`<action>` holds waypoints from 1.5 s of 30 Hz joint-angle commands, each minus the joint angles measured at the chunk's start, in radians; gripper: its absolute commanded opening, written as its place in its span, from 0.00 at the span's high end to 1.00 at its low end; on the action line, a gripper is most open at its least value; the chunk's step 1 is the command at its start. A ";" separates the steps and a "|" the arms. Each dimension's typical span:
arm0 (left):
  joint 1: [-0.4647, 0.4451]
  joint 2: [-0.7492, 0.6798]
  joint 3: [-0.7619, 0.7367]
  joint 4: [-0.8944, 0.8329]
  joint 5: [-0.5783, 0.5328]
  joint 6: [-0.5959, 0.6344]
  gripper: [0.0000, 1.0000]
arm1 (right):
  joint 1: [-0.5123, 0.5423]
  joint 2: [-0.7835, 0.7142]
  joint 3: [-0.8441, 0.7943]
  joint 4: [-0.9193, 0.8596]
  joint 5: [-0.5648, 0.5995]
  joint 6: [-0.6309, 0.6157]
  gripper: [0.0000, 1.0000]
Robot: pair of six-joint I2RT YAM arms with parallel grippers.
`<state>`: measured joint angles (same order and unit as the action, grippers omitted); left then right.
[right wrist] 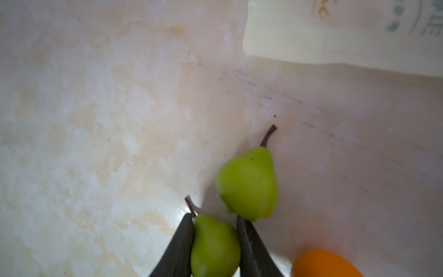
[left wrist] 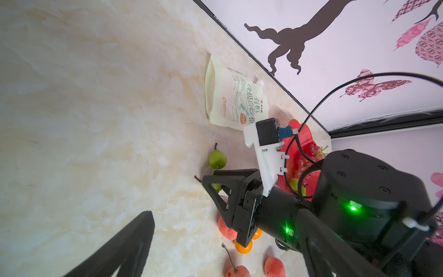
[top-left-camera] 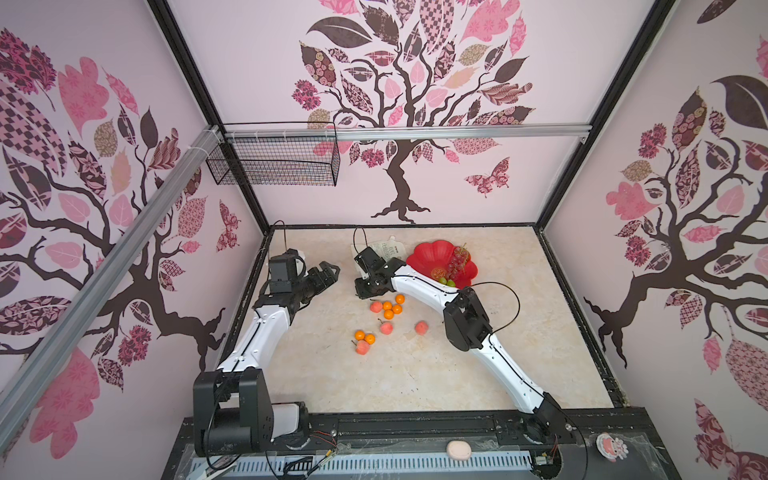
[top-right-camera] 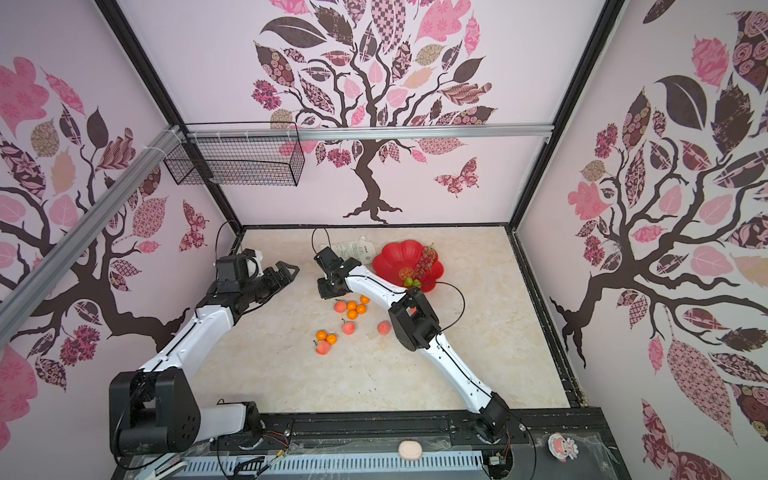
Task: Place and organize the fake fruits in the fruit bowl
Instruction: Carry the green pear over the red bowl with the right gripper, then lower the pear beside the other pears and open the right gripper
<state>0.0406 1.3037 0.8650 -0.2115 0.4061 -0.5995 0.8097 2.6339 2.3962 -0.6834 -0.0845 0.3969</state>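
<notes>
My right hand (right wrist: 214,217) is pinching a green pear (right wrist: 215,247): one dark finger (right wrist: 182,239) presses each side of it, and its stem pokes out past the fingertips. The pear looks to be low over the worktop (right wrist: 96,120); I cannot tell whether it is touching. A second green pear (right wrist: 248,184) lies just beyond my fingertips, touching or almost touching one of them, its stem pointing away from me. An orange tangerine (right wrist: 323,263) sits close on one side, and further out lies a white printed pouch (right wrist: 335,36).

My left hand (top-left-camera: 332,277) hangs over bare worktop on the left, fingers spread and holding nothing, well apart from the fruit.

In both top views my right arm reaches across the middle, with the pouch behind the hand. Just nearer than the hand there is a tight cluster of four tangerines (top-left-camera: 390,307) with a peach (top-left-camera: 376,306) beside it. Nearer still lie two more peaches (top-left-camera: 386,328) (top-left-camera: 421,328), then a pair of tangerines (top-left-camera: 365,336) touching a fourth peach (top-left-camera: 362,347).

The red bowl (top-left-camera: 432,253) stands at the back, to the right of my right hand and partly behind my forearm. It holds a dark red grape bunch (top-left-camera: 457,262) and, at its near edge, two small green fruits (top-left-camera: 446,282).
</notes>
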 commanded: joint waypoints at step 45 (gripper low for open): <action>-0.692 0.515 0.531 -0.022 -0.078 0.082 0.04 | -0.527 -0.813 -1.037 0.254 -0.027 -0.042 0.71</action>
<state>-0.6220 1.7859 1.3197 -0.2192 0.3195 -0.5480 0.3088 1.8248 1.3575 -0.4507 -0.0879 0.3771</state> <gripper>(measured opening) 0.963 0.294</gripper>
